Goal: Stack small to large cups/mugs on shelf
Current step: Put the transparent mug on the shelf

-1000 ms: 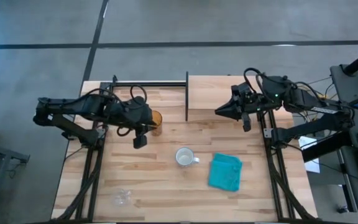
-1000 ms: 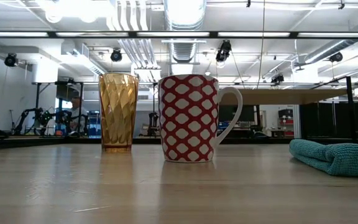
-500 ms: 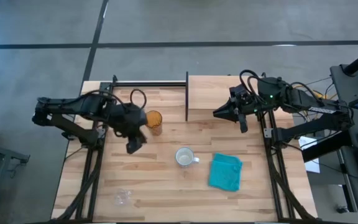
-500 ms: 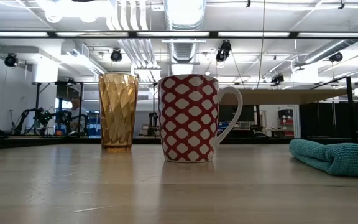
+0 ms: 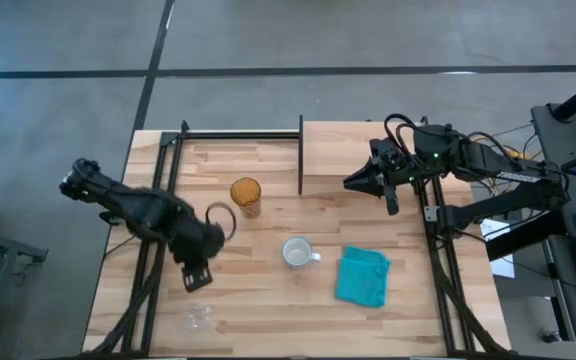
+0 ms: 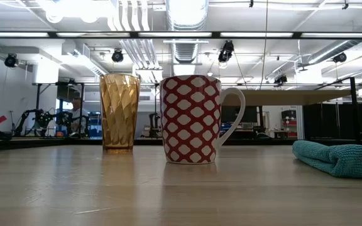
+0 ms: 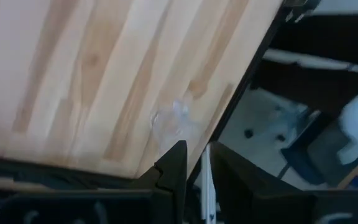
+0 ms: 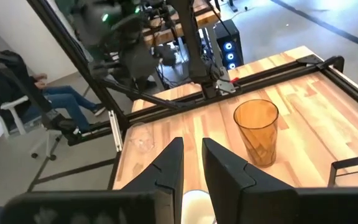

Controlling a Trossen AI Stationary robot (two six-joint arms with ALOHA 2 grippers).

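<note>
Now | left gripper [image 5: 197, 279], jaws nearly closed, empty | we should open wider, descend straight over tiny glass cup [image 5: 196, 317] at 6 o'clock.

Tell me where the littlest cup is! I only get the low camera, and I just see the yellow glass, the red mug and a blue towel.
Observer: The tiny clear cup sits on the left arm's side, near the edge of the table farthest from the shelf.
Operator: Is a robot hand near it?
Observer: Yes, the left hand hangs close by it, between it and the amber tumbler.
Operator: And the other hand?
Observer: The right hand waits at the shelf's edge, away from all three cups.
</note>
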